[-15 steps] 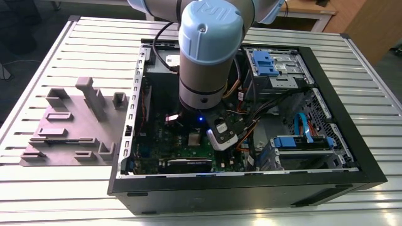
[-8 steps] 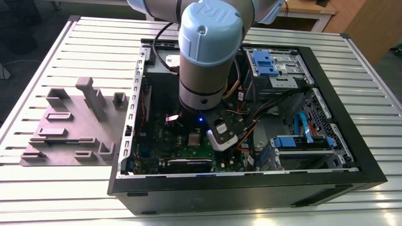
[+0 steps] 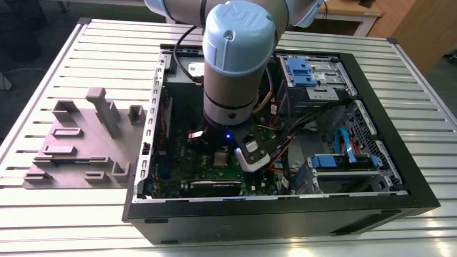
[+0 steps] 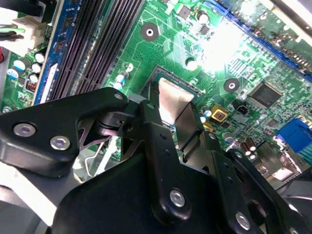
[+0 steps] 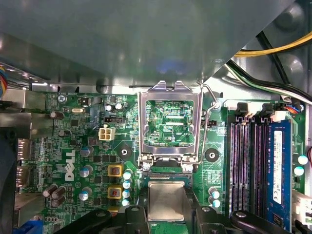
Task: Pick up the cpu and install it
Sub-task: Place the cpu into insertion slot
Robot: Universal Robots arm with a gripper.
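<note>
Where the arm (image 3: 232, 64) reaches: straight down into the open computer case (image 3: 286, 219), which lies on its side on a slatted table (image 3: 428, 107).
Gripper: the gripper (image 4: 173, 122) is low over the middle of the green motherboard (image 5: 73, 141), at the processor socket.
Fingers: the black fingers (image 4: 156, 136) are drawn in to a narrow gap and pressed on two opposite edges of the cpu, so the tool is clamped on the chip.
Cpu: the cpu (image 5: 165, 200) lies flat between the fingers, silvery top upward and directly over the socket. Whether it is fully seated or just above the socket cannot be told.
Socket frame: the socket frame (image 5: 142, 122) is swung open and stands just beside the cpu, with the board visible through its window.
Lever: the thin wire lever (image 5: 207, 126) is raised alongside the frame.
Memory slots: dark memory slots (image 5: 243, 165) run near the socket, and a blue module (image 5: 278, 170) sits in the outer one.
Outside the case: a grey fixture tray (image 3: 78, 144) lies on the table at the exterior view's left, well apart from the gripper.
</note>
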